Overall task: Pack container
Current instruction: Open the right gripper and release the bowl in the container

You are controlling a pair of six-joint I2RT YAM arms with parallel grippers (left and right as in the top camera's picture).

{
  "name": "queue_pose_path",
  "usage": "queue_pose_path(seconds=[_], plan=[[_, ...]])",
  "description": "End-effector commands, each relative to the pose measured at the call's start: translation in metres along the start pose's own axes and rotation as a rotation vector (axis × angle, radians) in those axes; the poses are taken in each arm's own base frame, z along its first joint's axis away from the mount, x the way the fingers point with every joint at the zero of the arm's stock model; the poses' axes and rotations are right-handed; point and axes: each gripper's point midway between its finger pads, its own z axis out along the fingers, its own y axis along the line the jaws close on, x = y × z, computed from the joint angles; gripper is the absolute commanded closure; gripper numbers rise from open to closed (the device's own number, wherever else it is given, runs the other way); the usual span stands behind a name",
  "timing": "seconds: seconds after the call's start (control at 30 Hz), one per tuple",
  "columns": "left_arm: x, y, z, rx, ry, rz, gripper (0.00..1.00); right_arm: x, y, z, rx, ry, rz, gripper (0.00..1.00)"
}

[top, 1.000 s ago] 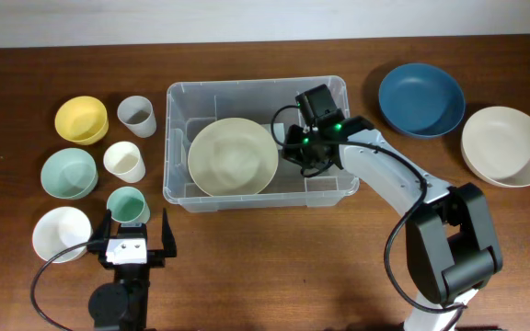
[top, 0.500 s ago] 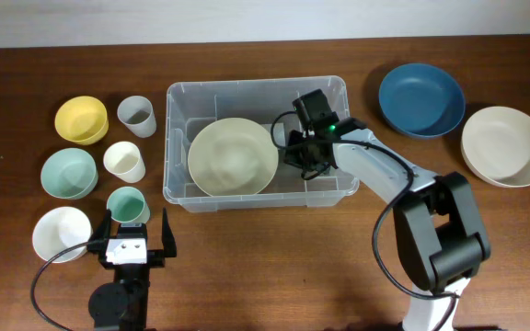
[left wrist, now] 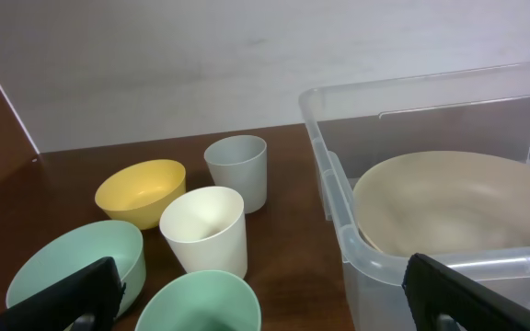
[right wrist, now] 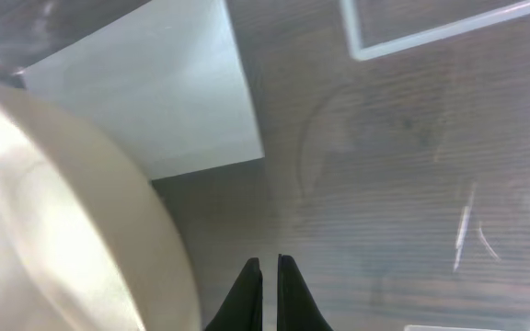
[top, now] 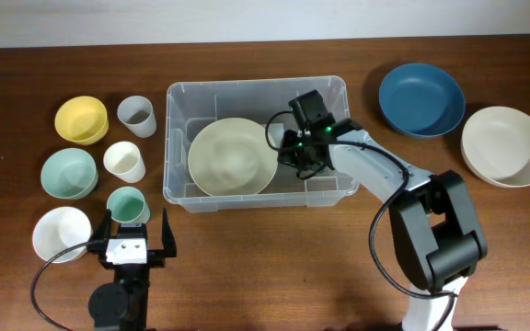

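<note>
The container (top: 256, 85) is a clear bin in the middle of the table, and a large cream bowl (top: 231, 156) lies inside it. My right gripper (top: 293, 158) is down inside the bin, just right of the bowl's rim. In the right wrist view its fingers (right wrist: 268, 276) are shut with nothing between them, over the bin's base (right wrist: 394, 184). The bowl (right wrist: 44, 211) and a white label (right wrist: 155, 101) lie to their left. My left gripper (top: 136, 237) is open and empty at the front left, just in front of a teal cup (left wrist: 201, 299).
Left of the bin stand a yellow bowl (top: 81, 119), a grey cup (top: 137, 115), a white cup (top: 124, 161), a teal bowl (top: 69, 173), the teal cup (top: 127, 203) and a white bowl (top: 61, 233). A blue bowl (top: 420, 98) and a cream bowl (top: 506, 144) sit at the right.
My right gripper has shifted slightly down inside the bin. The left arm has not moved.
</note>
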Motion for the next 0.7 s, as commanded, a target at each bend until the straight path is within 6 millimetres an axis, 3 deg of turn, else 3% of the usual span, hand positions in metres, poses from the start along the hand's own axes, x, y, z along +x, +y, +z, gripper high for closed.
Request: queue_pose_path(seconds=[0.0, 0.67], plan=[[0.002, 0.001, 0.0, -0.008, 0.001, 0.016, 0.01, 0.0, 0.013, -0.001, -0.028, -0.004, -0.026, 0.96], [0.002, 0.001, 0.0, -0.008, 0.001, 0.016, 0.01, 0.005, 0.03, -0.002, -0.123, 0.034, -0.079, 0.96]])
